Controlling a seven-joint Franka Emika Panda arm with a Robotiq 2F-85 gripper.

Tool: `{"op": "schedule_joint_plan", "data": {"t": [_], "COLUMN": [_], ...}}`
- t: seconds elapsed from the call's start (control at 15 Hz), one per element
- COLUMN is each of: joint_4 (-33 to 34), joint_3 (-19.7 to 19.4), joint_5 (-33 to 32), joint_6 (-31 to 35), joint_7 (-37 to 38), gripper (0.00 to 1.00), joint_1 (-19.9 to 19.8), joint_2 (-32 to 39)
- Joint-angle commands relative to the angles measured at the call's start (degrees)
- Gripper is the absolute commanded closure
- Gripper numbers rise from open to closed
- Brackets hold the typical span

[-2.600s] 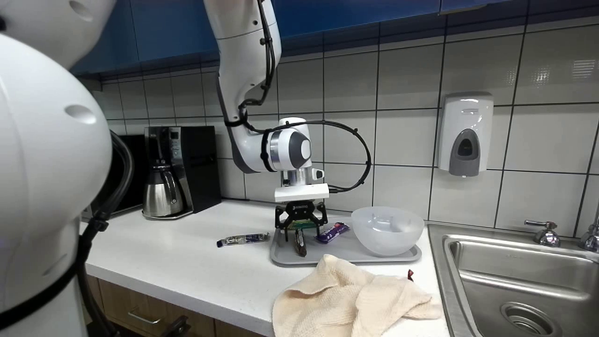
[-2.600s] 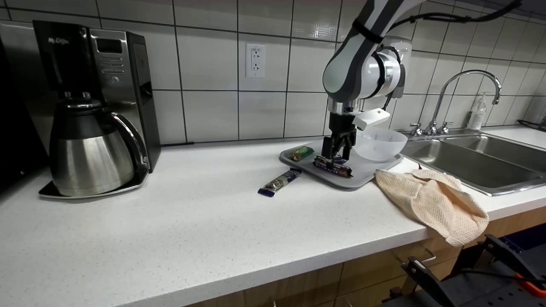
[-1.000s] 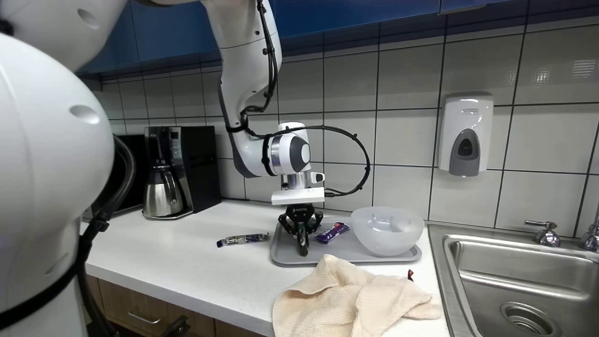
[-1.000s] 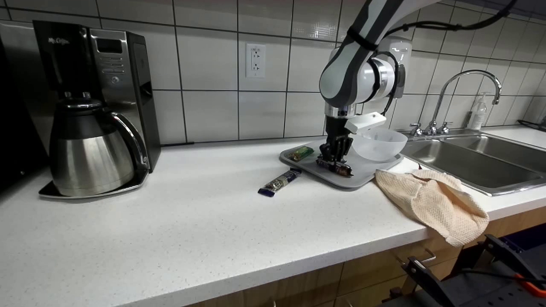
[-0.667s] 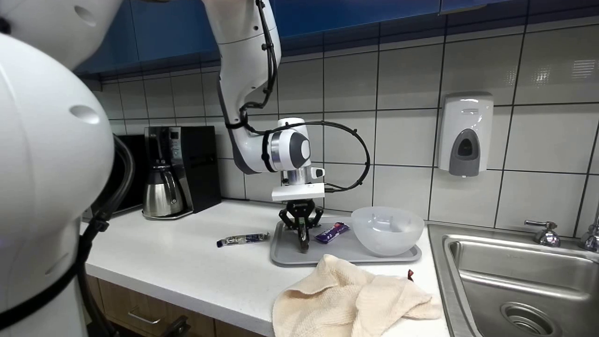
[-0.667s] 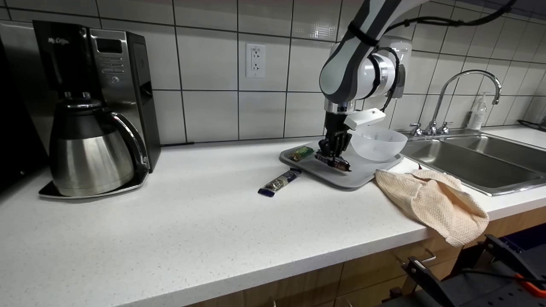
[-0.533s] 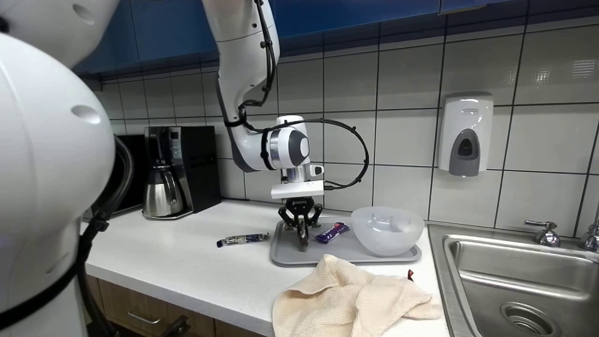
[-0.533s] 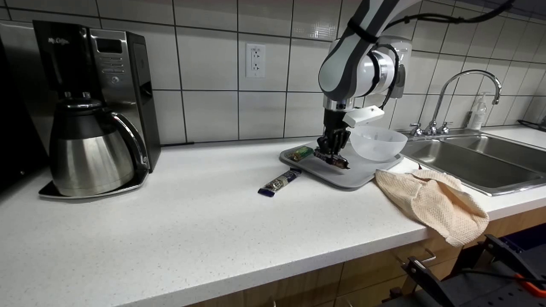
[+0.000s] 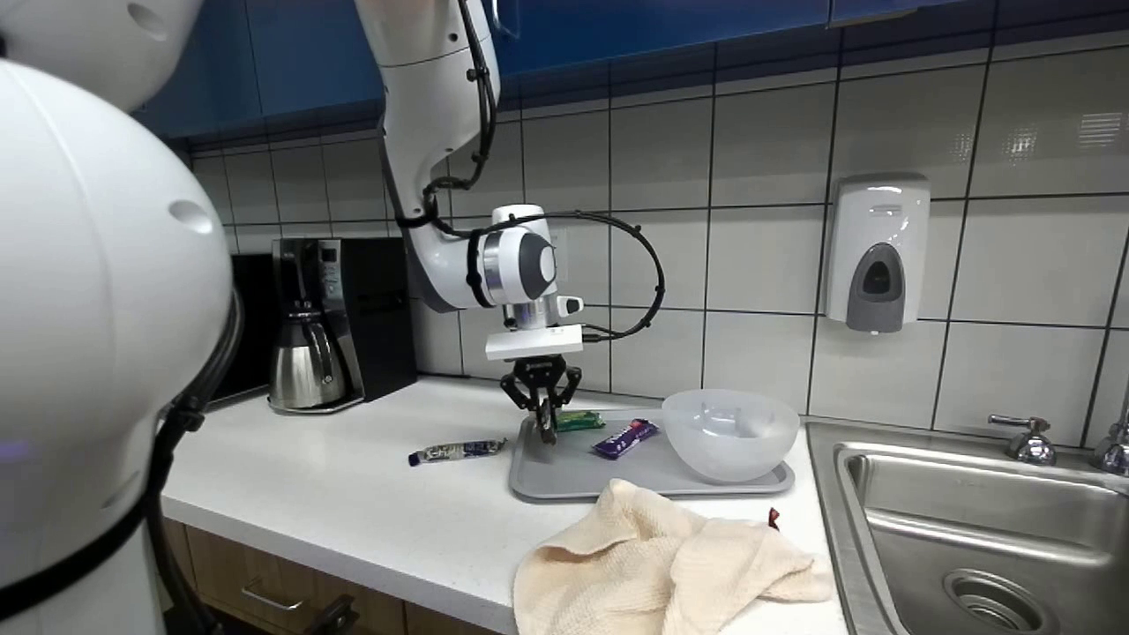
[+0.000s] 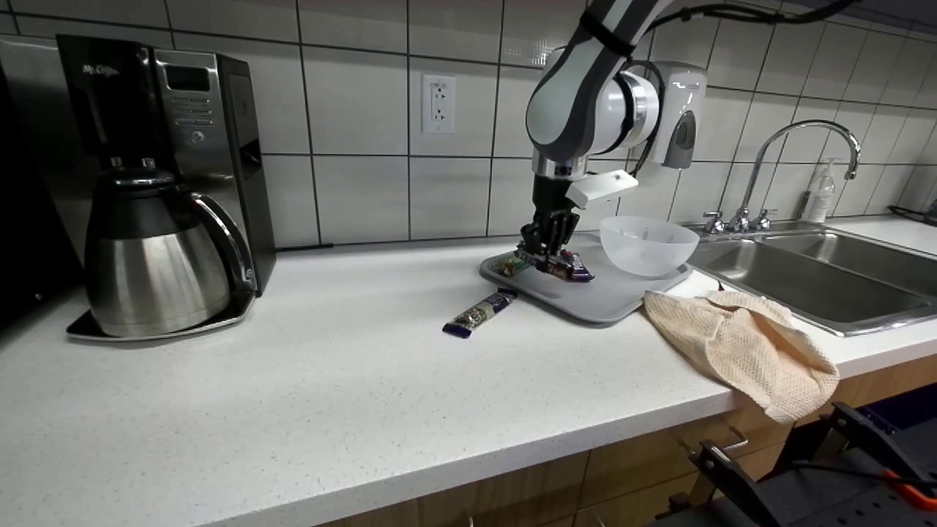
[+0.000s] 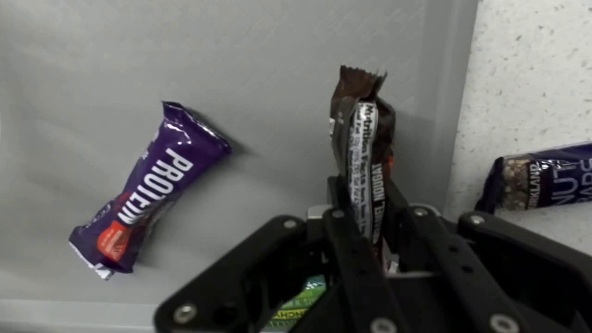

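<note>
My gripper (image 11: 367, 199) is shut on a brown-wrapped nougat bar (image 11: 360, 134). The bar sticks out beyond the fingers in the wrist view, its lower part hidden between them. In an exterior view, the gripper (image 9: 548, 425) hangs above the left end of a grey tray (image 9: 609, 476), with the bar raised off it. Lying on that tray are a purple protein bar (image 11: 152, 185) and a green-wrapped bar (image 9: 579, 421), which the gripper partly covers in the wrist view. A nut bar (image 10: 479, 313) rests on the white counter, left of the tray in both exterior views.
A translucent bowl (image 9: 732, 441) stands at the tray's right end. A peach towel (image 9: 661, 564) lies in front, with a small red thing (image 9: 773, 518) beside it. The steel sink (image 9: 988, 538) is at right, a coffee maker (image 10: 165, 183) at left. Tiled wall (image 10: 366, 197) runs behind.
The gripper was open around the brown bar on the tray, then shut on it. Since then it has lifted the bar and moved left in both exterior views, uncovering the green bar in one.
</note>
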Motion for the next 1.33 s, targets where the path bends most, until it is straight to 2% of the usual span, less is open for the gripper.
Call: {"op": "schedule_joint_plan", "data": {"t": [0.0, 0.6, 1.27], "joint_4": [-0.7, 3.2, 12.8], "joint_3": [0.9, 2.0, 4.5], "joint_5": [-2.0, -3.7, -3.1], "joint_6": [0.5, 0.6, -0.1], "joint_7": [3.3, 7.6, 7.8], "gripper": [0.95, 0.95, 0.95], "joint_1": [1.5, 7.1, 10.9], "joint_2": [-1.7, 0.6, 8.0]}}
